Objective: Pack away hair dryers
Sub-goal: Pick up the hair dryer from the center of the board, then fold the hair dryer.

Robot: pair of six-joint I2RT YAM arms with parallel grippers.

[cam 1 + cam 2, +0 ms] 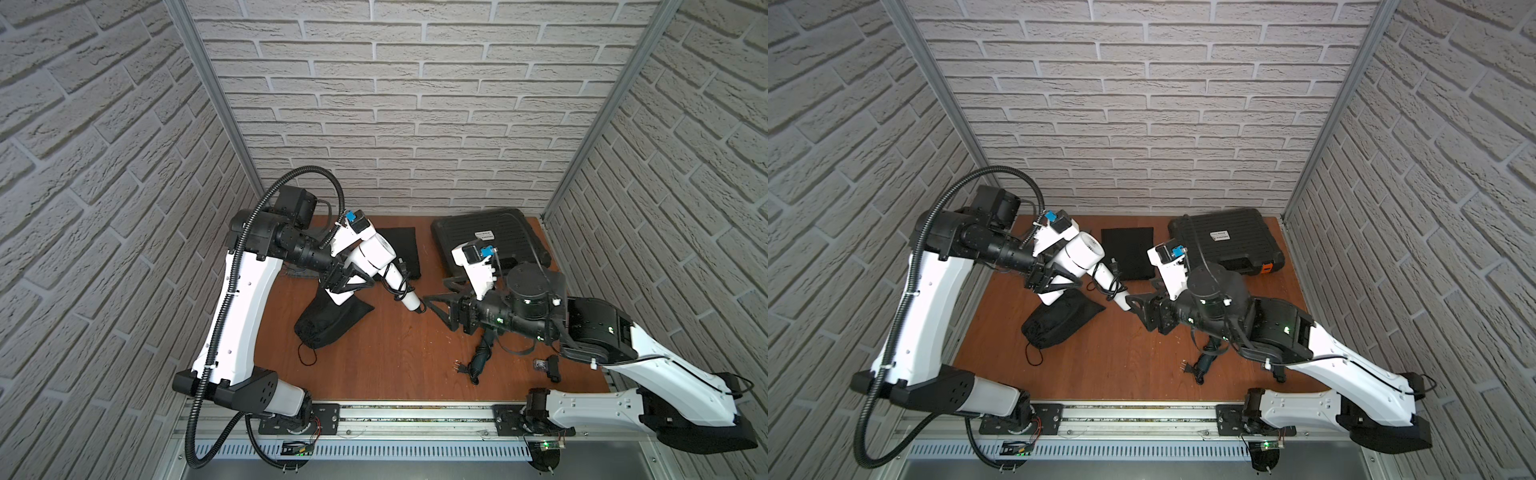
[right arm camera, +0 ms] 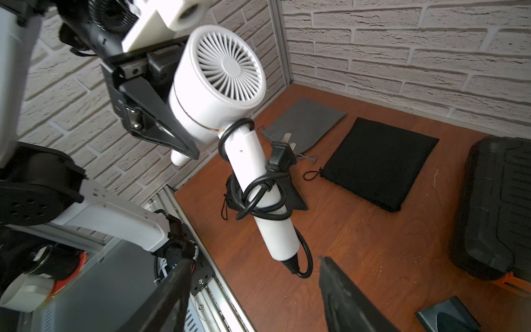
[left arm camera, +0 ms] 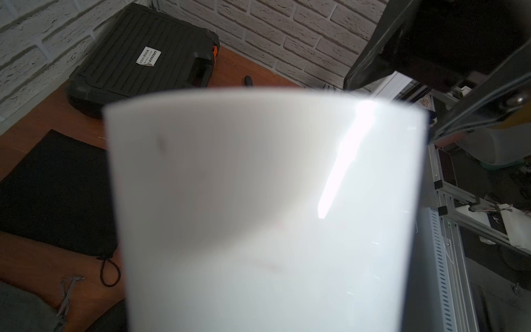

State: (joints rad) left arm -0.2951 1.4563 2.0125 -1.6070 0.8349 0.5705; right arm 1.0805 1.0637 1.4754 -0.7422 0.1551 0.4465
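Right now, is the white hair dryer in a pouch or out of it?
Out. The left claw grips the white hair dryer by its barrel; no cloth covers any part.

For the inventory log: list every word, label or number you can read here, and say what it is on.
White sticker on the black case: printed lines, too blurred to read in any view.
White hair dryer, black pouch, grey pouch: no text visible.

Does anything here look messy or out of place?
Yes. The cord on the white hair dryer, held up by the left claw, hangs in loose loops. A dark hair dryer lies under the right arm, plug trailing.
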